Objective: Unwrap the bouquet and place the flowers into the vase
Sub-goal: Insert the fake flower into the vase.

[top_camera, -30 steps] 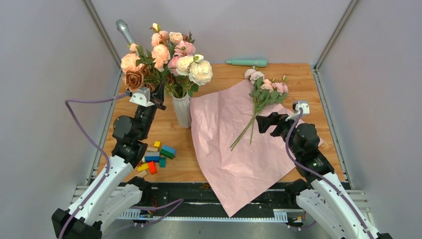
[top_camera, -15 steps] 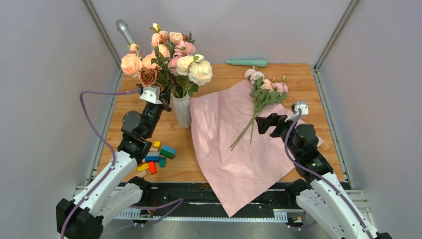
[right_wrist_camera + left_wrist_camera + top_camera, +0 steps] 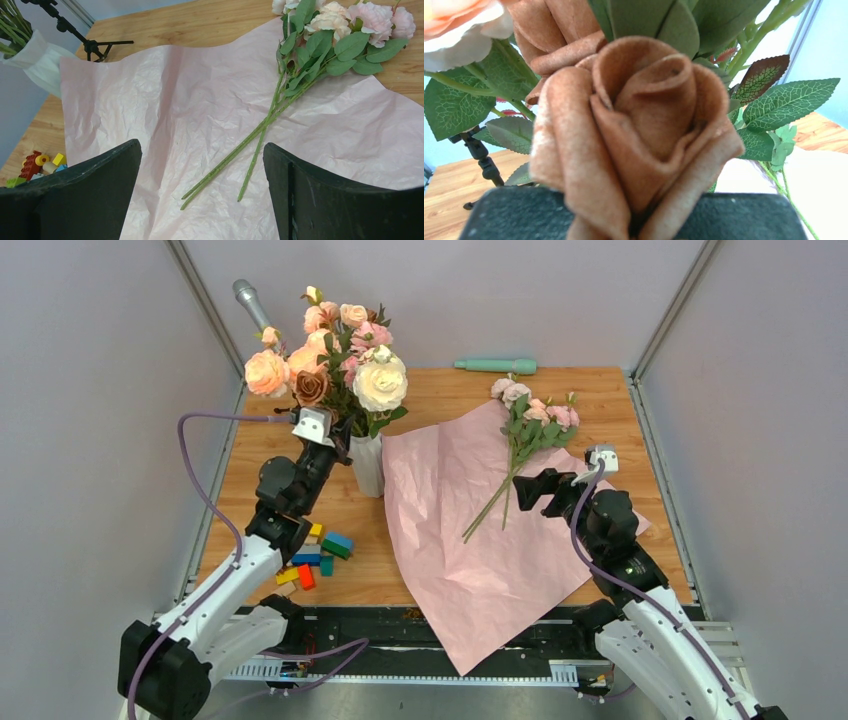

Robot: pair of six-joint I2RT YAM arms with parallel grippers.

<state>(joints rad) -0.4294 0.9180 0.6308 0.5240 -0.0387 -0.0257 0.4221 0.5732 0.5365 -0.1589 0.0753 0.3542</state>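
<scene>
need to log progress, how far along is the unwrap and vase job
Done: the pink paper lies open, the flowers loose on it. In hand: none of them; the open right gripper hovers by their stems, the left gripper is shut on a brown rose at the vase. Left: getting them into the vase.

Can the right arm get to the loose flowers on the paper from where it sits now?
Probably yes. The right end effector is open beside the flowers, whose stems lie bare on the pink paper with nothing over them.
</scene>
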